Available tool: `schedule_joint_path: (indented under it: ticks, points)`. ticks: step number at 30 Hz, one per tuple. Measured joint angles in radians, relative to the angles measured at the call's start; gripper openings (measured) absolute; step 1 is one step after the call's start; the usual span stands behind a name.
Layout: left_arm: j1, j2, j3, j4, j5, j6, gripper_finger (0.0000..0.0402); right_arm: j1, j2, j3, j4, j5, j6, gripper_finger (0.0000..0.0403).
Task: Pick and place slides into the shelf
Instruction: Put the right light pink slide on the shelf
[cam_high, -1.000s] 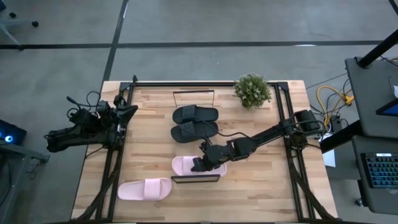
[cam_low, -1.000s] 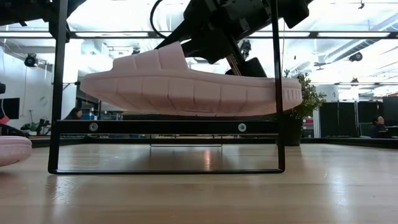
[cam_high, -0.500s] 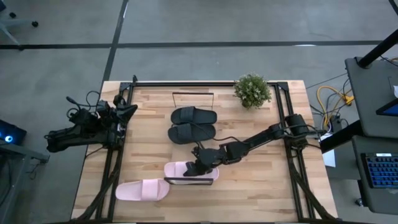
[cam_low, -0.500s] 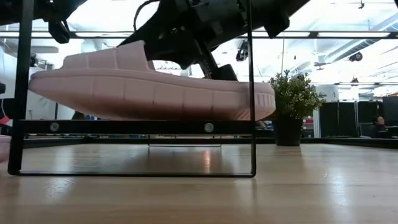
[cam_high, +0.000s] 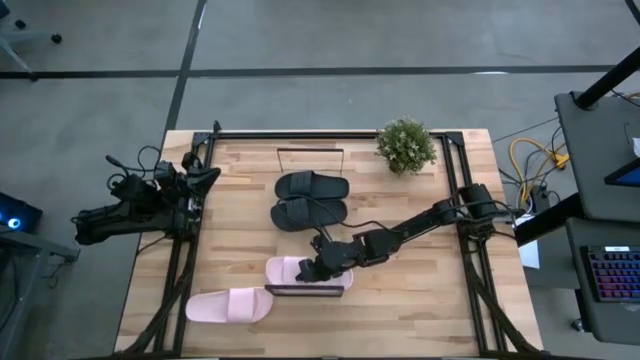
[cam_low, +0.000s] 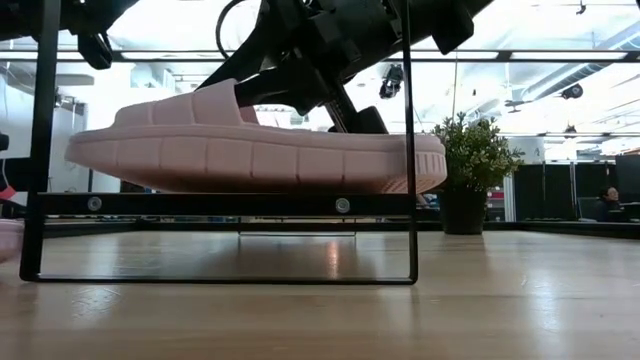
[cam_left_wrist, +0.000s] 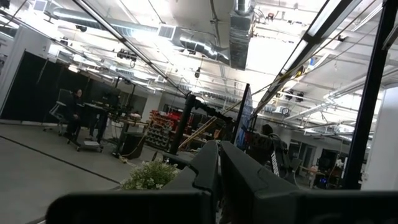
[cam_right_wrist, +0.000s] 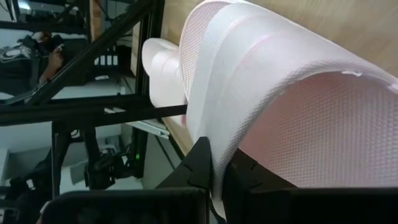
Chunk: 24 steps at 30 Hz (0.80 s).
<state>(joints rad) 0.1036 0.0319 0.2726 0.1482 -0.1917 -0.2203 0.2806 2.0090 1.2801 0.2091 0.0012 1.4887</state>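
A pale pink slide (cam_high: 292, 270) lies across the near end of the shelf (cam_high: 311, 240), and my right gripper (cam_high: 322, 264) is shut on its strap. In the low view this slide (cam_low: 260, 160) sits along the shelf's top bar (cam_low: 220, 204) with its toe end slightly raised. Two black slides (cam_high: 311, 198) rest side by side on the shelf's far half. The second pink slide (cam_high: 232, 304) lies sole-down on the table near the left corner. My left gripper (cam_high: 210, 176) waits shut at the table's left edge. My right gripper pinches the pink slide's wide strap at its edge (cam_right_wrist: 205, 127) between both fingers (cam_right_wrist: 200, 163). It comes slanting down from the table's right side. The slide lies almost level, sole down on the shelf's near end (cam_low: 380, 190), its toe end toward the table's left.
A potted plant (cam_high: 406, 146) stands at the far right of the table. Black frame rails (cam_high: 180, 270) run along both table sides. Bare tabletop lies right of the shelf. People (cam_low: 608, 200) sit far off in the room behind.
My right gripper carried the pink slide toward the table's left and near edge, then lowered it and tipped it more level over the shelf's near end. The shelf, with the black slides on it, slid a little toward the left.
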Motion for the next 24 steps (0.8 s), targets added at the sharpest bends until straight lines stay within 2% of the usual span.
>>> schedule_joint_path:
  ticks: [5, 12, 17, 24]
  points:
    - [0.000, 0.000, 0.000, 0.000, 0.000, 0.000, 0.0004, 0.003, 0.000, 0.003, -0.022, 0.025, 0.000, 0.0012]
    - [0.000, -0.001, 0.001, 0.000, 0.000, -0.002, 0.0004, 0.003, 0.000, 0.005, -0.024, 0.029, 0.017, 0.0042]
    - [0.000, -0.001, 0.001, 0.000, 0.000, -0.003, 0.0004, 0.003, 0.002, 0.029, -0.065, 0.030, 0.019, 0.0087]
    - [0.000, -0.002, 0.002, 0.000, 0.000, -0.004, 0.0004, 0.003, 0.003, 0.110, -0.282, 0.030, -0.022, 0.0153]
